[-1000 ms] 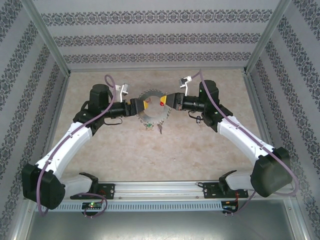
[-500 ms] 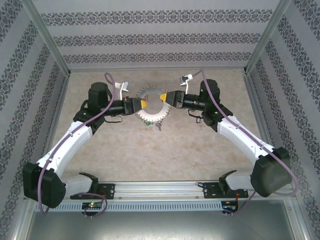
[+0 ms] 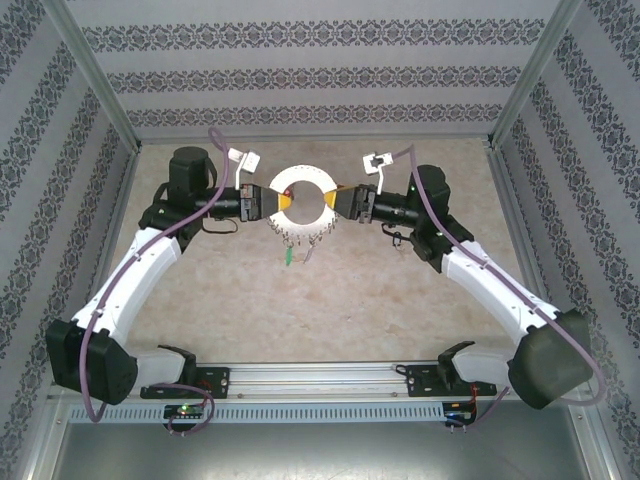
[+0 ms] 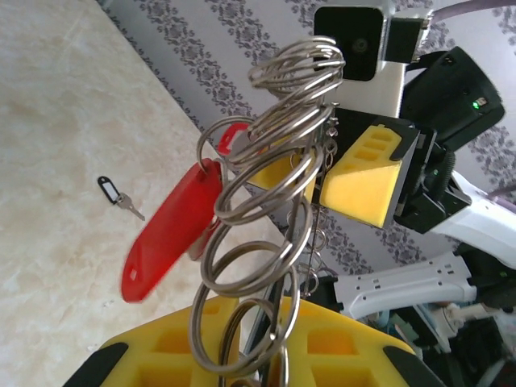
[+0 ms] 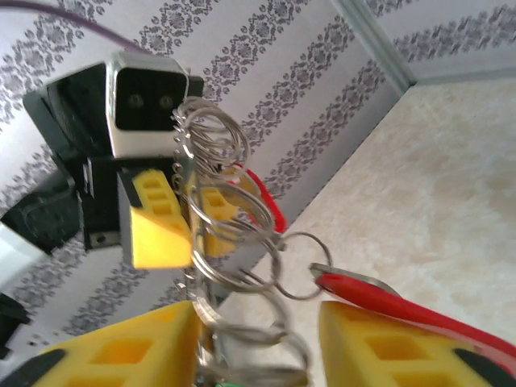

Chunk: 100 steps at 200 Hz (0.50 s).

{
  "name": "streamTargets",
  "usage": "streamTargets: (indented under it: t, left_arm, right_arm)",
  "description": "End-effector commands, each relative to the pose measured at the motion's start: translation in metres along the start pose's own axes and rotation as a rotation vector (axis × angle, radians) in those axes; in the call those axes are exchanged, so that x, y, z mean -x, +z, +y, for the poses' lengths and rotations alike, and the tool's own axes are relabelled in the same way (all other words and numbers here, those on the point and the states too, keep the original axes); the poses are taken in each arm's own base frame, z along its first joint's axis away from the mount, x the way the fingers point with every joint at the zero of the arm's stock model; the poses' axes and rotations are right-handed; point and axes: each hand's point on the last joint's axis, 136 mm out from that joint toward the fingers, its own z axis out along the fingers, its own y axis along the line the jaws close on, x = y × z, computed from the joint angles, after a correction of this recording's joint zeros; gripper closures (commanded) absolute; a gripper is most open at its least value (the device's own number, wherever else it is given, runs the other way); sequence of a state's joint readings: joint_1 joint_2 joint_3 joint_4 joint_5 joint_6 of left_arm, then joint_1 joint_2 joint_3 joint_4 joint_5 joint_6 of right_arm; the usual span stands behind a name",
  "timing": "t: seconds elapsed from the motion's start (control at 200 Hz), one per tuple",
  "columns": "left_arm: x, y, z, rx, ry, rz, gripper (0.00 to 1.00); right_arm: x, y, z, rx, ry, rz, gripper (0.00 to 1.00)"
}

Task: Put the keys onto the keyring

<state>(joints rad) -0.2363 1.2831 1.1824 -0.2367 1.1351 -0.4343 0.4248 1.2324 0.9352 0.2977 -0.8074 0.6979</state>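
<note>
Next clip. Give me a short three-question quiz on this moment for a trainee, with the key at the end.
1. True or false: the keyring lies flat on the table.
2. The small key lying on the table has a tag that is: A) black B) red C) green.
3. Which gripper is shut on the keyring?
Key: 1. False; it is held up in the air, its wire loops hanging. 2. A. 3. The left gripper.
</note>
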Motion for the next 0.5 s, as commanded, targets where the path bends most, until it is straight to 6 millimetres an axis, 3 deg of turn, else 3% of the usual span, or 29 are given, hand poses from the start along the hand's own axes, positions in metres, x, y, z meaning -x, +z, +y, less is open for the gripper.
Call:
streamTargets:
  t: [0.0,0.065,0.28,0.385,0.495]
  left_arm:
    - [0.000,-0.008,-0.024,-0.094,0.119,0.053,1.00]
    - [-0.003,-0.010,-0.030,-0.116,0.158,0.078,1.00]
    - [-0.006,-0.016,-0.033,-0.079,0.283,0.083,1.00]
    - [-0.007,-0.016,-0.029,-0.056,0.303,0.066,1.00]
    - [-0.005,-0.017,-0.023,-0.007,0.321,0.040,1.00]
  right_arm:
    - [0.003,-0.014,-0.011,-0.070,-0.109,-0.060,0.53]
    - [0.002,-0.024,-0.017,-0.112,-0.141,-0.088,0.47]
    - [-0.005,-0.053,-0.021,-0.226,-0.362,-0.157,0.44]
    - [-0.016,-0.062,-0.013,-0.227,-0.509,-0.163,0.50]
    - [-0.043,-0.062,-0.004,-0.207,-0.704,-0.113,0.58]
